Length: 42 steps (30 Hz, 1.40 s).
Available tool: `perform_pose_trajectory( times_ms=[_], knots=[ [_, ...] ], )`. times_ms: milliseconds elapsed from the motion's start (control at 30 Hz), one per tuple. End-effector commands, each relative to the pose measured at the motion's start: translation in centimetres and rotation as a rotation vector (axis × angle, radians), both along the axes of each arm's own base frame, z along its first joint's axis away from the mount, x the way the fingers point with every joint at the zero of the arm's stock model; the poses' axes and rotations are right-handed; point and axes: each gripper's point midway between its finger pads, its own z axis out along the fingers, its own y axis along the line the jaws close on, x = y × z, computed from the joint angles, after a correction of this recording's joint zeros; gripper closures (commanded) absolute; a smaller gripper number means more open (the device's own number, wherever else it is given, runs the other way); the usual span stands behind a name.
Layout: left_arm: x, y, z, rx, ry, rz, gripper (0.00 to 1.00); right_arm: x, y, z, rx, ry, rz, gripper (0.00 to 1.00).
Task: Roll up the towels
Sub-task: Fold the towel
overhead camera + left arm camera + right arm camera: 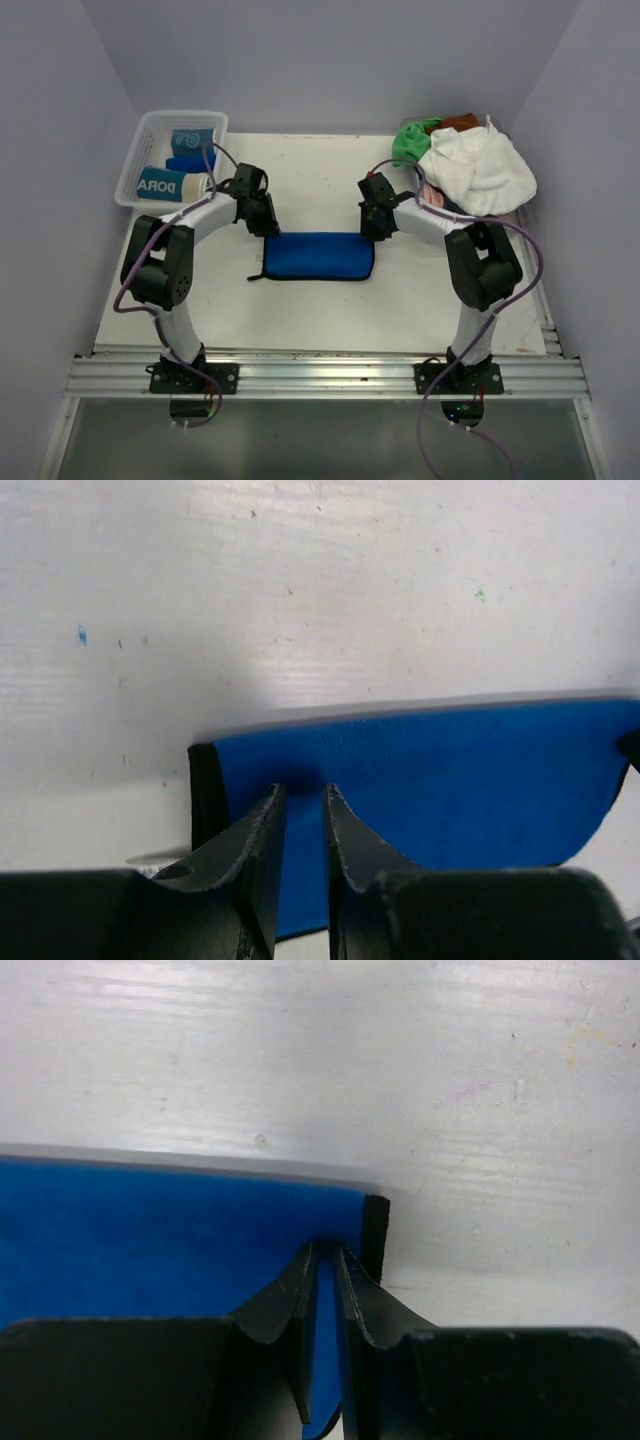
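Observation:
A royal blue towel (318, 256) with black trim lies folded flat in the middle of the white table. My left gripper (268, 226) is down on its far left corner and my right gripper (368, 232) on its far right corner. In the left wrist view the blue towel (450, 780) fills the right side. There the left gripper (303, 792) presses into the cloth, jaws a narrow slit apart, with a dark pucker between the tips. In the right wrist view the right gripper (327, 1250) pinches the blue towel (150, 1240) just inside its black edge.
A clear mesh basket (134, 160) at the back left holds rolled towels, one teal and beige with lettering (165, 185) and one blue (190, 160). At the back right corner is a heap of loose towels, white (478, 168) on top and green (410, 140) beside it.

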Motion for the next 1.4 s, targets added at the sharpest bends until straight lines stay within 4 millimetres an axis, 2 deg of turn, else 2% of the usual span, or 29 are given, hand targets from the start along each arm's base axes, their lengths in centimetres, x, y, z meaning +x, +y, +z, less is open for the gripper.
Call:
perform_pose_trajectory(
  times_ms=[0,67,233,400,433,467,500,533,600,633,733,833,900,967,1000,1167,1233,1333,1367],
  knots=[
    [3.2,-0.4,-0.2,0.013,-0.063,-0.024,0.76,1.7,-0.1,-0.3,0.018,-0.012,-0.007,0.85],
    [3.2,-0.3,-1.7,0.029,-0.033,-0.023,0.77,1.4,-0.7,-1.4,0.004,0.012,-0.013,0.85],
    [3.1,-0.1,-2.5,0.046,-0.008,-0.020,0.79,-0.5,-1.3,-3.4,-0.005,0.067,-0.007,0.87],
    [3.1,0.3,-0.6,0.057,-0.035,-0.011,0.79,-2.6,-1.9,-3.4,0.015,0.084,-0.017,0.90],
    [3.3,0.4,0.5,0.060,-0.061,-0.006,0.79,-3.6,-2.1,-3.4,0.022,0.094,-0.022,0.90],
    [3.2,0.5,1.0,0.063,-0.070,-0.004,0.78,-4.1,-2.2,-3.4,0.031,0.099,-0.029,0.90],
    [3.0,0.6,1.4,0.067,-0.071,-0.004,0.78,-5.5,-2.6,-3.9,0.032,0.124,-0.033,0.90],
    [3.0,0.5,2.5,0.064,-0.096,-0.005,0.78,-6.1,-2.2,-3.2,0.056,0.117,-0.041,0.90],
    [2.4,0.5,3.3,0.071,-0.102,-0.009,0.78,-8.1,-2.2,-3.2,0.061,0.138,-0.039,0.89],
    [2.0,0.1,4.2,0.068,-0.118,-0.021,0.78,-8.8,-1.4,-2.2,0.084,0.124,-0.027,0.89],
    [0.4,-0.9,4.9,0.053,-0.114,-0.052,0.78,-10.7,-0.3,-0.9,0.079,0.120,0.025,0.89],
    [-1.4,-2.1,4.6,0.039,-0.096,-0.092,0.78,-9.9,-0.6,1.5,0.055,0.055,0.032,0.86],
    [-2.5,-2.6,3.8,0.041,-0.071,-0.113,0.78,-8.4,-0.9,3.0,0.020,-0.005,0.025,0.84],
    [-3.6,-2.7,2.5,0.045,-0.034,-0.119,0.78,-7.4,-1.2,2.7,-0.029,-0.002,0.043,0.84],
    [-3.8,-2.7,2.0,0.044,-0.022,-0.115,0.79,-6.7,-0.9,3.3,-0.034,-0.014,0.058,0.84],
    [-5.1,-2.1,-1.2,0.077,0.060,-0.106,0.80,-5.4,-0.1,2.2,-0.057,0.010,0.103,0.84],
    [-5.3,-1.8,-2.6,0.098,0.093,-0.106,0.81,-5.5,-0.2,1.0,-0.081,0.038,0.118,0.84],
    [-4.8,-1.6,-4.1,0.131,0.117,-0.119,0.82,-6.4,-0.2,-0.4,-0.072,0.075,0.136,0.85],
    [-4.0,-1.8,-3.8,0.138,0.102,-0.122,0.82,-6.8,-0.1,-0.8,-0.063,0.085,0.139,0.86]
  ],
)
